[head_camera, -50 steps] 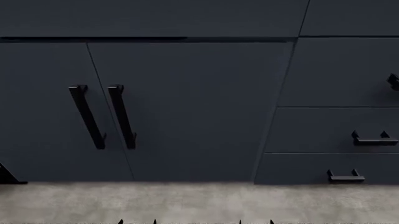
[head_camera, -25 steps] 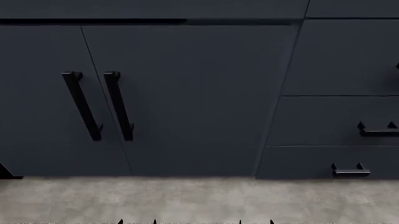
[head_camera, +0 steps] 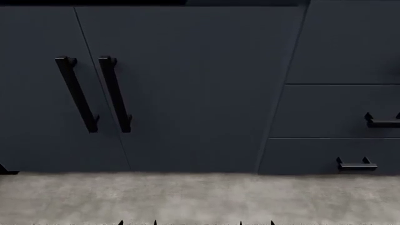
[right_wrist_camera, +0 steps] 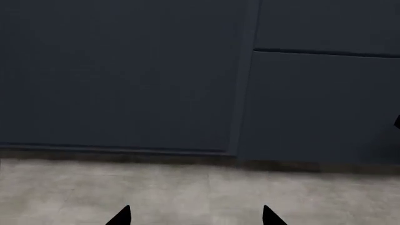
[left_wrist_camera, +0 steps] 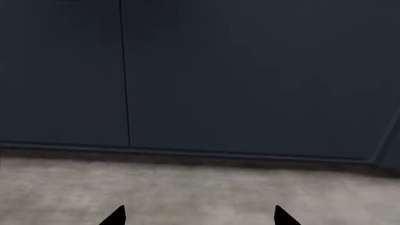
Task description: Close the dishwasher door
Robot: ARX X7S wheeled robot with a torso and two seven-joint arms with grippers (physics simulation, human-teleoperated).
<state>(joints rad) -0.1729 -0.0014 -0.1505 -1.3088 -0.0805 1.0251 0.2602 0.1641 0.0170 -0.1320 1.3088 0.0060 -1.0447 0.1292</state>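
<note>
Cabinet doors higher in view, grey floor

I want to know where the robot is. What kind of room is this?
Probably a kitchen. It faces navy cabinet doors with long black handles, a stack of drawers beside them, and a grey floor below. No dishwasher shows here.

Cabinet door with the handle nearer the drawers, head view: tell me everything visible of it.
The cabinet door is a flat, matte navy panel, shut, flush with its neighbours. Its black bar handle runs lengthwise near its left edge on two short posts. The drawers border its right side; its lower edge ends above the grey floor. Nothing touches it.
</note>
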